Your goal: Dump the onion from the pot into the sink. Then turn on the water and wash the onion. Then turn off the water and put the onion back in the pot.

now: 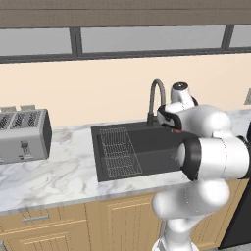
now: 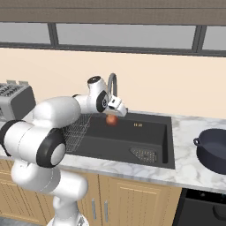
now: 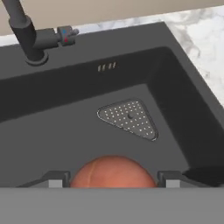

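We see the gripper (image 3: 113, 180) over the sink (image 3: 183, 92). Its fingers are clamped on the onion (image 3: 113, 171), one on each side.

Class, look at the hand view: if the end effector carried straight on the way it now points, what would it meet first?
The onion already sits between the end effector's fingertips. Beyond it, the line probably ends on the sink floor, near the drain strainer, though depth is hard to judge.
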